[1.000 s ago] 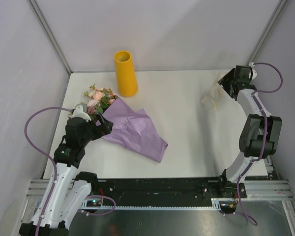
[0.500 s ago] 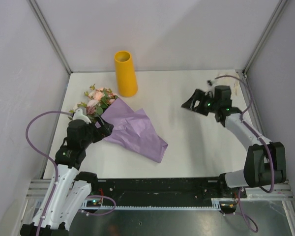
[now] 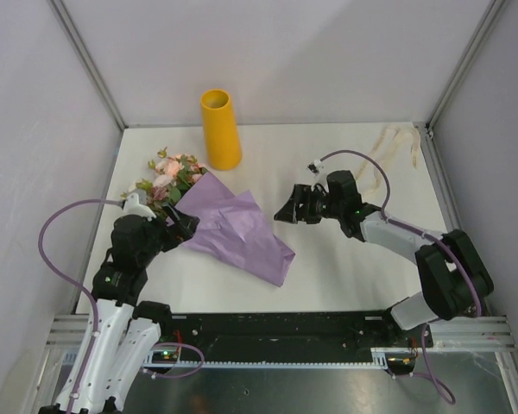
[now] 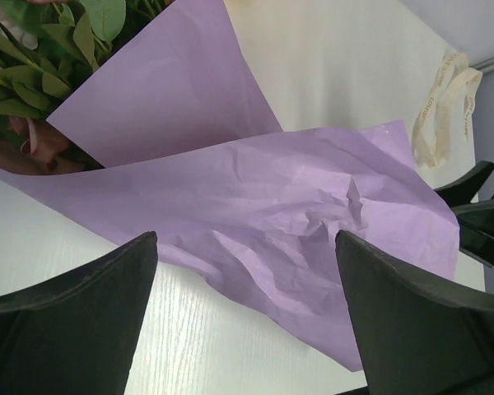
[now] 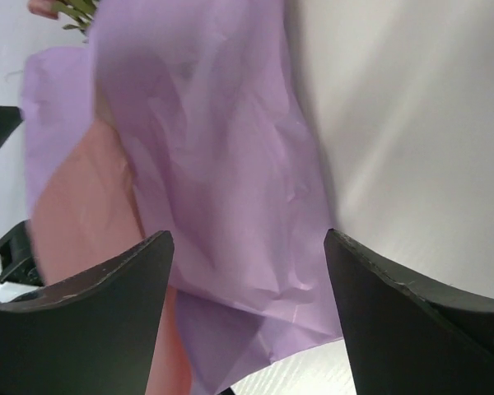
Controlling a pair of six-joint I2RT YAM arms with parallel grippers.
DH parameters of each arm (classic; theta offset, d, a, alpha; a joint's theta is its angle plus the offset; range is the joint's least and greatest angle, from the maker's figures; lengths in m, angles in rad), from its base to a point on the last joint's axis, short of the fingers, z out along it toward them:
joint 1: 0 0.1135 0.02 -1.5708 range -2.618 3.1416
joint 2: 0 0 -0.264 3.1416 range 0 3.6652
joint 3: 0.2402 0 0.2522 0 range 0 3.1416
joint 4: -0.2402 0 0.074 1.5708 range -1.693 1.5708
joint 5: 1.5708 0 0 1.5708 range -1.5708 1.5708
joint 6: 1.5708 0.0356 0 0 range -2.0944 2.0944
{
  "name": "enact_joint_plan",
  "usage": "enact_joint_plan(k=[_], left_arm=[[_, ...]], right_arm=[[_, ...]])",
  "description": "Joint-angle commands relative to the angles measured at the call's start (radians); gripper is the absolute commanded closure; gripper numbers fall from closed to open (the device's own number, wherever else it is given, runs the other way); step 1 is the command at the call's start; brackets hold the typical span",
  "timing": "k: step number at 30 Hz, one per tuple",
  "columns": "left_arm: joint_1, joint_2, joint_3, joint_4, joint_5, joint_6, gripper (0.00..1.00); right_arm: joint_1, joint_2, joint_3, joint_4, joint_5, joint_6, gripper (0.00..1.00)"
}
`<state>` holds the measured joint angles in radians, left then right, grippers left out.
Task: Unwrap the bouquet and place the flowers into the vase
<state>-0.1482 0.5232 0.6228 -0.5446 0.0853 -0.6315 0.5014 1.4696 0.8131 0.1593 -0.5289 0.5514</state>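
The bouquet's lilac paper (image 3: 237, 228) lies loosened and crumpled on the white table, with no ribbon round it. The flowers (image 3: 168, 175) stick out of its far left end; green leaves (image 4: 33, 49) show in the left wrist view. The yellow vase (image 3: 220, 129) stands upright behind them. My left gripper (image 3: 183, 226) (image 4: 245, 247) is open at the paper's left edge, with only table and the paper's edge (image 4: 230, 189) between its fingers. My right gripper (image 3: 287, 211) (image 5: 247, 239) is open just right of the paper (image 5: 222, 123), facing it; the pink inner side (image 5: 82, 214) shows.
The cream ribbon (image 3: 393, 148) (image 4: 445, 107) lies loose at the far right corner of the table. White walls stand close on the left, back and right. The black rail with the arm bases (image 3: 276, 332) runs along the near edge.
My right arm has swung from the far right corner leftward to the paper, leaving the ribbon on the table there. The left gripper has barely moved.
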Motion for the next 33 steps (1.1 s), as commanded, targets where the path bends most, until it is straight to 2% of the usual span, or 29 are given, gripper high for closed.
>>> enact_joint_plan(k=[1, 7, 13, 26, 30, 33], left_arm=[[-0.004, 0.009, 0.012, -0.022, -0.012, -0.038, 0.07], [-0.004, 0.021, -0.058, -0.034, -0.043, -0.183, 0.12], [-0.005, 0.080, -0.106, -0.035, -0.054, -0.254, 0.14], [-0.004, 0.162, -0.130, -0.010, -0.142, -0.292, 0.16], [-0.004, 0.182, -0.140, 0.015, -0.154, -0.293, 0.16], [-0.005, 0.200, -0.163, 0.048, -0.152, -0.297, 0.16]], right_arm=[[0.003, 0.085, 0.040, 0.040, -0.012, -0.028, 0.19], [0.004, 0.177, 0.055, 0.032, -0.076, -0.044, 0.17], [0.011, 0.248, 0.055, 0.015, -0.105, -0.051, 0.20], [0.056, 0.337, 0.054, 0.026, -0.141, -0.067, 0.24], [0.051, 0.367, 0.044, 0.068, -0.152, -0.050, 0.32], [0.039, 0.370, 0.032, 0.110, -0.159, -0.025, 0.51]])
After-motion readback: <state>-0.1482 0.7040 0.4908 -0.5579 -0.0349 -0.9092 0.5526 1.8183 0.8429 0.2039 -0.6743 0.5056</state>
